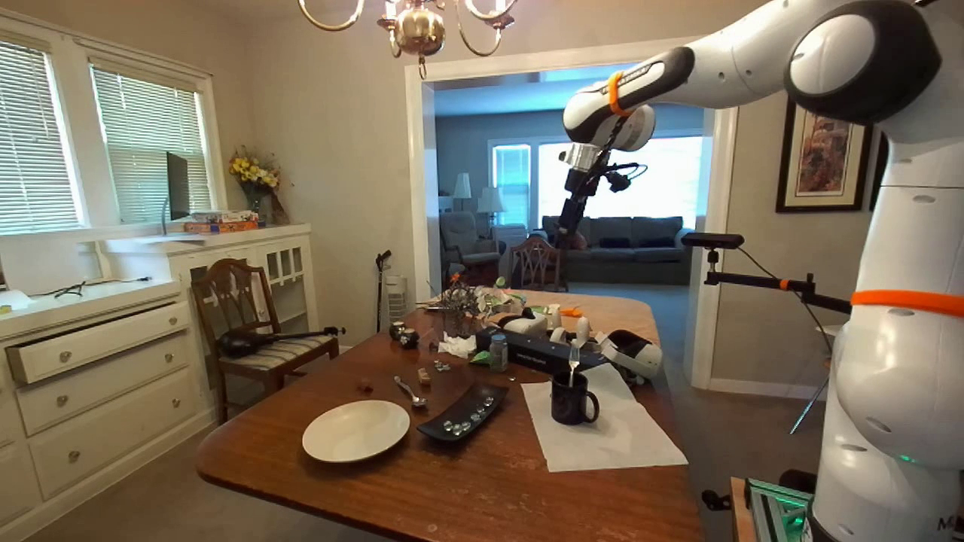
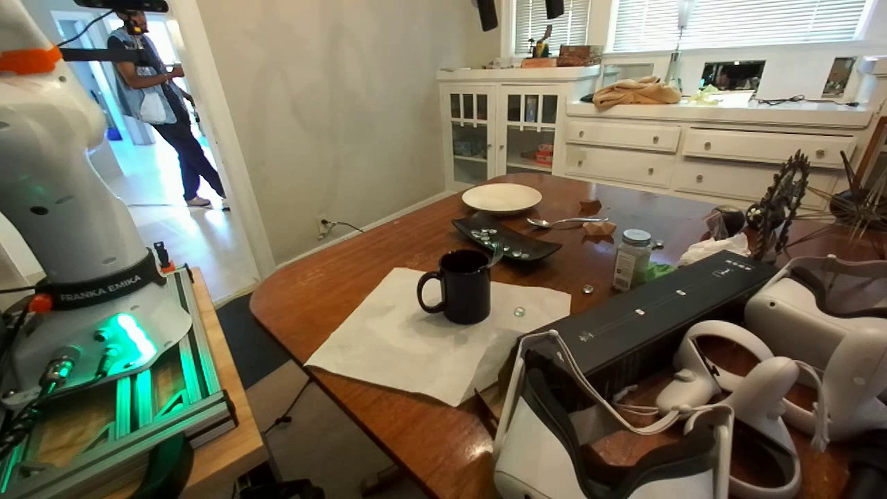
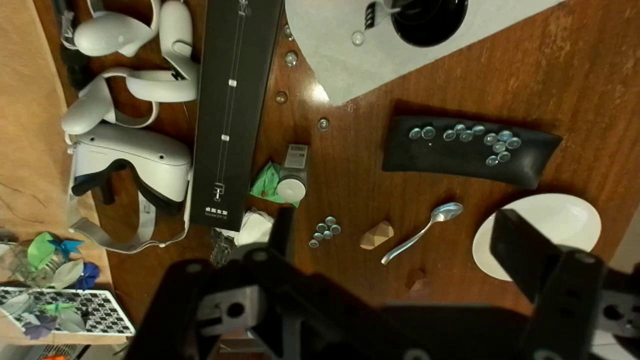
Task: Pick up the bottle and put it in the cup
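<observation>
With the claw (image 3: pixel 395 220) wide and empty, lowering should be delayed until the bottle (image 3: pixel 295 171), upright on the table (image 3: pixel 350 190) at ten o'clock from it in the wrist view, is centred beneath, so the black box (image 3: pixel 234 110) is avoided.
</observation>
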### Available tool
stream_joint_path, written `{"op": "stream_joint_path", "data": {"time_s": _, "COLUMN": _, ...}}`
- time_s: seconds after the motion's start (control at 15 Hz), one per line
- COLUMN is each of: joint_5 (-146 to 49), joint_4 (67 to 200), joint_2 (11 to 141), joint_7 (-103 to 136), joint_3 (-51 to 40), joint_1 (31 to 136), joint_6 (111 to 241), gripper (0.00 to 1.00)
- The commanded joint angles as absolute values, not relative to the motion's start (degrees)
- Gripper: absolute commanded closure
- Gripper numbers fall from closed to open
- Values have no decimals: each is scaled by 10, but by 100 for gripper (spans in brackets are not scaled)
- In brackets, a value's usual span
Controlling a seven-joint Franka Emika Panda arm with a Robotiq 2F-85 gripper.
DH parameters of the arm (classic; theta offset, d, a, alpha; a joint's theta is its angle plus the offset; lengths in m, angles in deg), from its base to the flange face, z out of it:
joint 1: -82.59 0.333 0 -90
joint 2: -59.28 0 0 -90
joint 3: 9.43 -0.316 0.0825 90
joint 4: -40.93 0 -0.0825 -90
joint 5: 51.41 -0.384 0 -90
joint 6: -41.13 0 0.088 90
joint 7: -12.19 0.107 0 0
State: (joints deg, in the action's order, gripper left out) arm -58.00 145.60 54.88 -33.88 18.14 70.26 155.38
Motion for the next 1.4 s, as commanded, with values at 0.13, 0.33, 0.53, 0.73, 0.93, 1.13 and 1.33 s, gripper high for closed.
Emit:
{"op": "stream_joint_path", "data": {"time_s": 0.13, "joint_5": -599, "joint_4": 1408, "joint_2": 602, "joint_7": -339, "joint_3": 150, "joint_1": 670, "joint_6": 1543, "gripper": 0}}
{"op": "stream_joint_path", "data": {"time_s": 0.33, "joint_5": -600, "joint_4": 1397, "joint_2": 610, "joint_7": -339, "joint_3": 149, "joint_1": 668, "joint_6": 1539, "gripper": 0}}
{"op": "stream_joint_path", "data": {"time_s": 0.53, "joint_5": -605, "joint_4": 1381, "joint_2": 631, "joint_7": -318, "joint_3": 143, "joint_1": 656, "joint_6": 1551, "gripper": 0}}
{"op": "stream_joint_path", "data": {"time_s": 0.73, "joint_5": -624, "joint_4": 1345, "joint_2": 675, "joint_7": -295, "joint_3": 136, "joint_1": 635, "joint_6": 1548, "gripper": 0}}
{"op": "stream_joint_path", "data": {"time_s": 0.93, "joint_5": -638, "joint_4": 1294, "joint_2": 730, "joint_7": -266, "joint_3": 125, "joint_1": 609, "joint_6": 1537, "gripper": 0}}
{"op": "stream_joint_path", "data": {"time_s": 1.13, "joint_5": -645, "joint_4": 1234, "joint_2": 789, "joint_7": -226, "joint_3": 108, "joint_1": 580, "joint_6": 1527, "gripper": 0}}
{"op": "stream_joint_path", "data": {"time_s": 1.33, "joint_5": -647, "joint_4": 1165, "joint_2": 858, "joint_7": -201, "joint_3": 82, "joint_1": 551, "joint_6": 1501, "gripper": 0}}
